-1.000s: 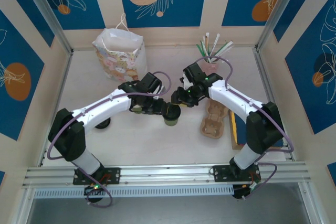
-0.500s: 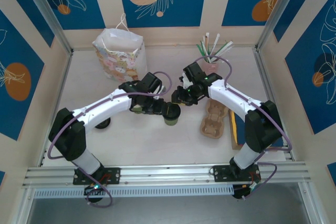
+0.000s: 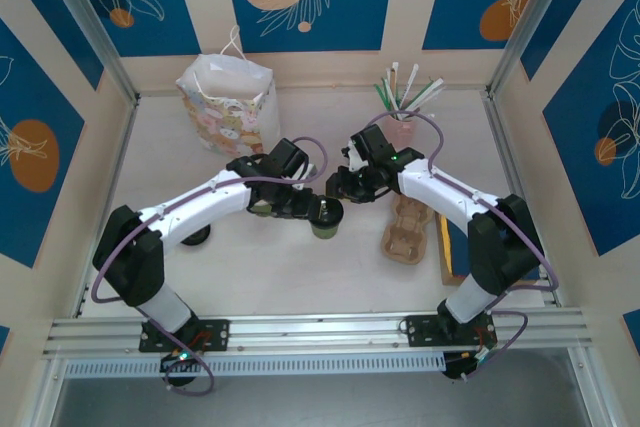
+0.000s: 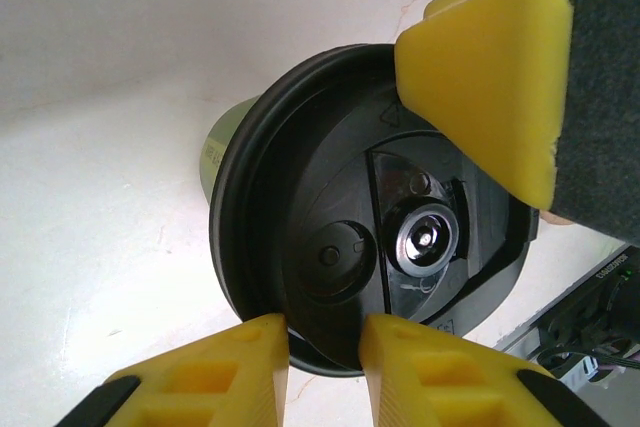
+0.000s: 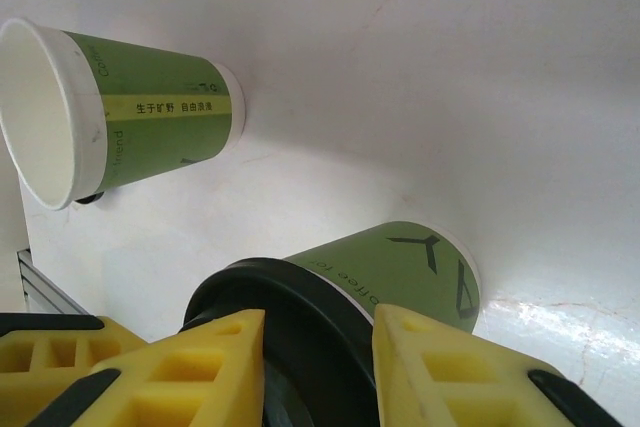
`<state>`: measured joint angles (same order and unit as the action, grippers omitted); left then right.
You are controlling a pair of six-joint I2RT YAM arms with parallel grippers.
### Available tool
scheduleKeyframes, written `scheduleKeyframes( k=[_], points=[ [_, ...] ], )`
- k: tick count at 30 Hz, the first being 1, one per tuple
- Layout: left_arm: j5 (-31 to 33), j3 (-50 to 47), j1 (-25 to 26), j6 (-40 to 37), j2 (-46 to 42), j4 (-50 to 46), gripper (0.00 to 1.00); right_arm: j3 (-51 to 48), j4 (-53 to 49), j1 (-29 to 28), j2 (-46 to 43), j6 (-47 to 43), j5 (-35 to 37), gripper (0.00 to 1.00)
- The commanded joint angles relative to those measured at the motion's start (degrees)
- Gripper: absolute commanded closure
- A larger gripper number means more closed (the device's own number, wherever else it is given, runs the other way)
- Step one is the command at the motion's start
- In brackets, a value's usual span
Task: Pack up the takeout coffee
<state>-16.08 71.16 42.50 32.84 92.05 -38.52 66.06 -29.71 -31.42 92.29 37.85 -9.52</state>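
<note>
The takeout coffee is a green paper cup with a black lid, standing mid-table between both arms. My left gripper reaches in from the left, and its yellow fingers pinch the lid's near rim. My right gripper comes from the right; its fingers sit against opposite sides of the lid's edge. One right finger also rests on the lid's far rim in the left wrist view.
A lidless green cup stands just left of the coffee, under my left arm. The gift bag stands at the back left, a straw holder at the back right. A cardboard cup carrier lies to the right, a loose black lid to the left.
My right gripper has narrowed onto the lid and shifted slightly left. The left gripper and the cup have stayed put.
</note>
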Motion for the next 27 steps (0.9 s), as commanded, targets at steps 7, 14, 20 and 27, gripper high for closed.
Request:
scheduleKeyframes(
  k=[7,14,20,27],
  points=[
    [1.22,-2.15,0.66,-0.56,2.28,-3.99,0.74,-1.81,-12.02,-2.24,3.04,-0.06,1.87,0.69],
    [1.49,1.45,0.65,-0.22,1.42,-4.80,0.74,7.50,-15.43,-1.56,1.76,-2.57,2.30,0.62],
    [1.80,4.65,0.41,-0.11,0.86,-5.57,0.73,10.51,-17.26,-1.37,0.38,-2.98,3.11,0.56],
    [1.87,7.61,-1.04,-1.22,1.90,-5.46,0.72,7.27,-17.46,-1.28,-2.85,-1.64,3.28,0.56]
  ],
)
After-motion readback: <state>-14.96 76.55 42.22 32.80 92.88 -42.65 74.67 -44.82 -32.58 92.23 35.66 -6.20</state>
